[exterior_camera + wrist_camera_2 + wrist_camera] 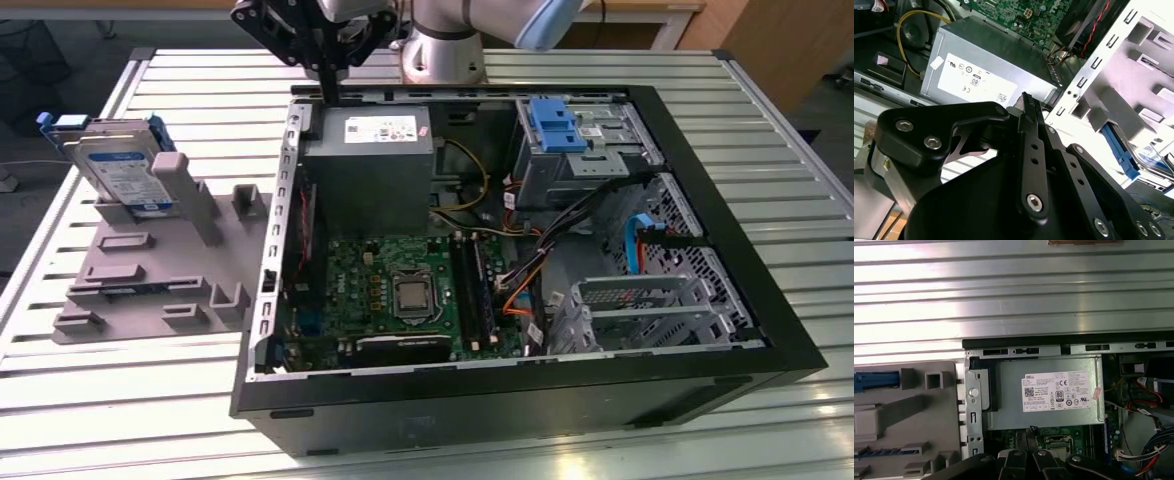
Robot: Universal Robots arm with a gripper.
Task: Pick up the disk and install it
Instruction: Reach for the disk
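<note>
Black linkage of the gripper (pixel 1026 100) sits closest to the lens in the second wrist view. Its fingers (pixel 1031 150) are pressed together with nothing between them. The gripper hangs over the rear wall of the computer case (pixel 507 400), just above the power-supply box (pixel 367 170).

The disk (pixel 118 172) stands upright in a grey holder (pixel 147 270) on the tabletop (pixel 200 70). It is outside the case, on the exterior view's left, and well apart from the gripper.

The step in hand looks like the reach for the disk. To do it well, the fingers should part before they descend. They should then close squarely across the drive's flat faces rather than on its blue carrier frame. A straight lift out of the holder's slot would probably avoid snagging.

As for writing, the power-supply box has a white sticker with a barcode, rows of fine print and round certification marks. The disk's white-and-blue label is too small to make out.
</note>
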